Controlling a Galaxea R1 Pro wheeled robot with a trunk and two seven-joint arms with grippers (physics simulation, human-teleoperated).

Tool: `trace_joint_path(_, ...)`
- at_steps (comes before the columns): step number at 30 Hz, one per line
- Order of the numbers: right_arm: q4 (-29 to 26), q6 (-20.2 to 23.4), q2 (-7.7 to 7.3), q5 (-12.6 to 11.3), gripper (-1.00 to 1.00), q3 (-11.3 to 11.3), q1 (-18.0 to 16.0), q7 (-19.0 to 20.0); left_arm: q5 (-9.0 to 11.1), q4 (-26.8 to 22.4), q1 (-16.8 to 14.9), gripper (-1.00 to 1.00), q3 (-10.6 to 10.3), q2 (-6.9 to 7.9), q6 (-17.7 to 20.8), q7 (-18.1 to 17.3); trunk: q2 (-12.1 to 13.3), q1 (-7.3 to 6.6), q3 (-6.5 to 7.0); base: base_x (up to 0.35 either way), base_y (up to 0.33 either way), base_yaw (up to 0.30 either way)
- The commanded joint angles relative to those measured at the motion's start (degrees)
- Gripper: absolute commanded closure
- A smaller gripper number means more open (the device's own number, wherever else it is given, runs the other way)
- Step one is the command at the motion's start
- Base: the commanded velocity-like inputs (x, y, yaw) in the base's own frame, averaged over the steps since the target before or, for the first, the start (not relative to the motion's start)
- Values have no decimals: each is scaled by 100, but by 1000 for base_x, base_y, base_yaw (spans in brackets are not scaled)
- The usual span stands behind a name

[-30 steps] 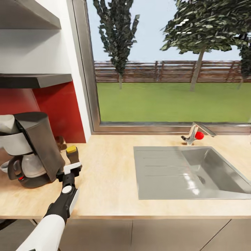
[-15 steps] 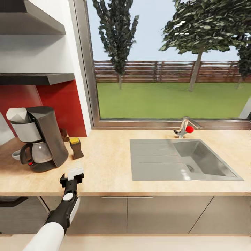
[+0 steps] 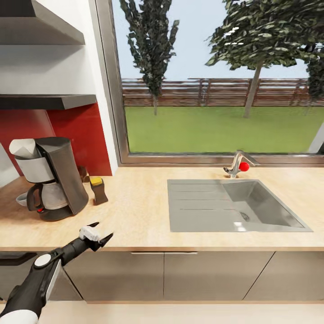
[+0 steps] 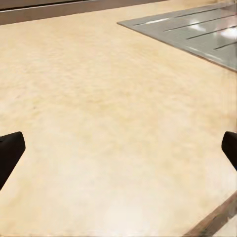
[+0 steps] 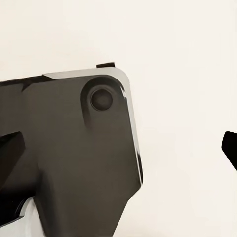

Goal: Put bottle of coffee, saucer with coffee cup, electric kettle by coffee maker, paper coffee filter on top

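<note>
Step in hand: it is judged that the bottle of coffee (image 3: 98, 190) is already set on the table (image 3: 139, 225), just beside the coffee maker (image 3: 49, 177), at the left end near the back wall.
Paper filter: a white shape (image 3: 23, 148) is seen on top of the coffee maker; it is taken for the paper coffee filter.
Saucer and cup: a pale rim (image 3: 21, 198) is partly seen behind the coffee maker; what it is cannot be told.
Kettle: not found on the visible part of the table.
Next move: probably a missing item must be searched for, so the base must be turned away from the table.
Left end effector (image 3: 100, 233): it is held over the front edge of the table, opened wide, nothing between the fingers (image 4: 10, 150), nothing touched.
Right end effector: two dark fingertips are seen at the side borders of the right wrist view; it is opened wide.
Sink (image 3: 234, 206): it is set in the right half of the table, well apart from the coffee things.
</note>
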Motion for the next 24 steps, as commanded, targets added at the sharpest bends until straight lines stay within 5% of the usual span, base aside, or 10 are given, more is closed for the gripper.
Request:
trace_joint_path(1,3,-29,-1,-44,-100,-16,-5,8,-61,-96,-4,-100,154,88,107,-533,-12,4,-13,0,0,0)
trace_joint_path(3,2,-33,-2,-44,-100,-17,-5,6,-61,-192,-3,-100,333,208,249,-1130,-12,4,-13,0,0,0)
trace_joint_path(7,1,-33,-3,-45,-100,-21,-5,6,-63,-255,-3,-100,525,278,344,-1641,-12,4,-13,0,0,0)
trace_joint_path(15,1,-26,-3,-45,-100,-26,-5,6,-98,-278,-1,-100,592,286,376,-1841,-12,4,-13,-10,-3,0)
trace_joint_path(24,1,-28,-3,-45,-100,-26,-5,6,-105,-273,6,-100,569,276,358,-1845,-12,4,-13,-212,-137,0)
